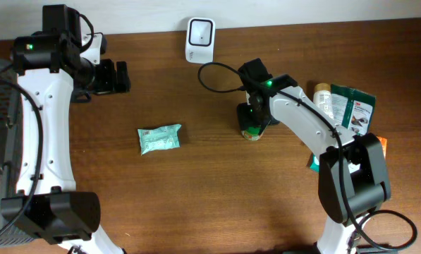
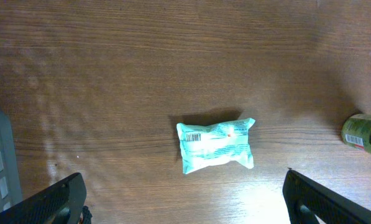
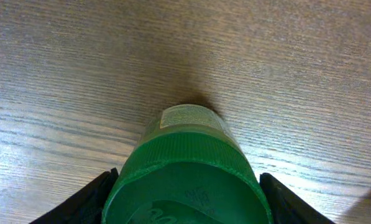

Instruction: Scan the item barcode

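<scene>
The right tool (image 3: pixel 188 190) straddles a round, ribbed green-lidded jar (image 3: pixel 185 162) standing mid-surface (image 1: pixel 217 204); whether it grips, I cannot tell. A crinkled teal packet (image 1: pixel 159 138) lies flat on the woodgrain. The left tool (image 1: pixel 116 76) gapes wide, empty. A rounded white scanner (image 1: pixel 199 32) sits farthest.

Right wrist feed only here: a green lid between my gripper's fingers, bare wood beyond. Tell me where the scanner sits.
Observer: The white scanner stands at the far edge of the table, beyond your green bottle and a little toward the left arm's side.
Operator: Name any other item out in the open that is ready to scan.
Observer: A teal packet lies flat on the wood toward the left arm's side of your bottle, its barcode facing up.
</scene>
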Motion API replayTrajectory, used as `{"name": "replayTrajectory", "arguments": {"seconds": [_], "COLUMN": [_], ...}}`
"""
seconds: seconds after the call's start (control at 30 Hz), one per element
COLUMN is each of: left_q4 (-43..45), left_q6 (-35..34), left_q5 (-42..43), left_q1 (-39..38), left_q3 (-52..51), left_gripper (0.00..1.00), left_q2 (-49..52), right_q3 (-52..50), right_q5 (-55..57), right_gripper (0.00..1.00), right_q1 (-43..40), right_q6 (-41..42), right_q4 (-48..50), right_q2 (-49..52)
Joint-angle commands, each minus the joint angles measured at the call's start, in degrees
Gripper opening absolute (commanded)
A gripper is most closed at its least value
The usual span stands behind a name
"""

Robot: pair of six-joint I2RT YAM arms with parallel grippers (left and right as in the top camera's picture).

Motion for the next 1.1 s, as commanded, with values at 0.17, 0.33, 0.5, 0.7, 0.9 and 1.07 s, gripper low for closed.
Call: {"name": "replayTrajectory", "arguments": {"seconds": [0.17,0.33,0.5,0.7,0.9,1.07], "left_q4": [0.02,0.02,0.02,0.02,0.02,0.02], "left_q6": [0.68,0.68,0.68,0.68,0.68,0.68], "left_q5": [0.15,0.15,0.15,0.17,0.15,0.15], "left_q1": [0.31,0.31,0.31,0.31,0.31,0.31], "left_q3": [0.31,0.31,0.31,0.31,0.31,0.31], "left_gripper": [0.99,0.99,0.99,0.99,0.99,0.99], "left_q2": [-0.5,-0.5,-0.5,-0.5,-0.5,-0.5], "right_q3": [3.93,26.47,30.03,30.03,29.99,29.97], "right_q5": [-7.56,-40.48,-80.32,-85.96,-31.47,-1.16], "right_gripper": [0.49,0.49,0.49,0.49,0.48,0.49], "right_q1": [-0.72,-8.44,-17.42,-17.84,-7.72,1.42], "right_q6": [0.02,-9.75,-12.9,-12.04,-12.07,-23.76], "right_q4": [-5.25,-19.1,-19.89,-19.82,-9.03,18.99], "right_q2": [-1.16,-1.4,-1.4,-1.4,-1.31,5.27]}}
